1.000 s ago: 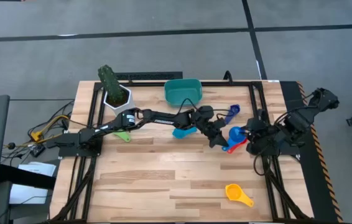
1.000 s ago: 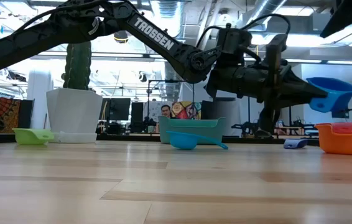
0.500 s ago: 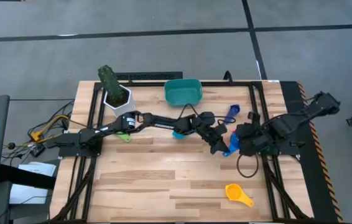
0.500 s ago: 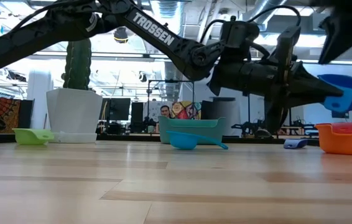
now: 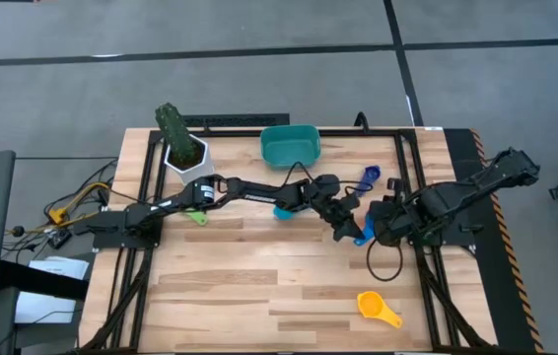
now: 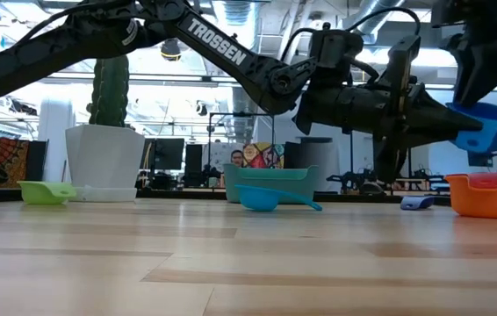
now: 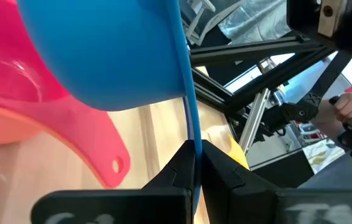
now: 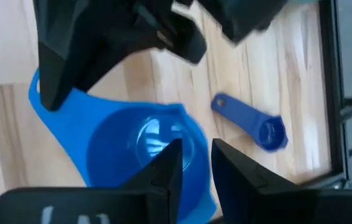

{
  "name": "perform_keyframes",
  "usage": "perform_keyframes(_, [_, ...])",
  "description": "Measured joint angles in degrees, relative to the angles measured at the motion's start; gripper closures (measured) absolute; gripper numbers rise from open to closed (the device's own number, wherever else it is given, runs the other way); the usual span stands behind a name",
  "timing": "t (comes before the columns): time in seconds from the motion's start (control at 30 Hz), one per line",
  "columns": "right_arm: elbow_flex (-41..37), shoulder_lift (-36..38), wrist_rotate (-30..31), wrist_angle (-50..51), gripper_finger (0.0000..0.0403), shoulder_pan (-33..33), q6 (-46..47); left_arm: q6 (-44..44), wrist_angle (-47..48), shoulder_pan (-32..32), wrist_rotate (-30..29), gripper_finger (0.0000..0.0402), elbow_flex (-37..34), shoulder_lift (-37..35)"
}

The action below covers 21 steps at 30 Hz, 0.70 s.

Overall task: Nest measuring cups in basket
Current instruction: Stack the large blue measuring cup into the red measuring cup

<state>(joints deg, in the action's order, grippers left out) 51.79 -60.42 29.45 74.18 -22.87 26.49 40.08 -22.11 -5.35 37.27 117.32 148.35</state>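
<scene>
Left gripper: closed on handle of blue measuring cup, held above red cup.
Right gripper: slightly open, empty, just above same cup.

The table was pale wooden planking with a smooth, faintly shiny finish, edged by a matt black metal frame. The blue measuring cup looked like glossy moulded plastic that caught the light inside its bowl, as did the pink cup under it, the small dark-blue scoop and the teal basket. Both arms' fingers looked like matt black hard plastic.
</scene>
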Motion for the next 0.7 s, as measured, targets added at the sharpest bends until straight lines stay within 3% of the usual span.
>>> perform_keyframes(0.13, [0.0, 0.0, 0.07, 0.66, 0.0315, 1.57, 0.19, -0.05, -0.26, -0.19, -0.04, 0.0401, 0.0, 0.0])
perform_keyframes(0.33, [0.0, 0.0, -0.87, 1.13, 0.0388, 3.24, -1.18, -0.07, -0.17, -0.21, -0.21, 0.0401, 0.0, -0.02])
perform_keyframes(0.7, [0.0, 0.02, -3.68, 1.06, 0.0398, 3.93, -1.39, 0.71, -1.44, -0.32, -1.94, 0.0401, -0.07, -0.02])
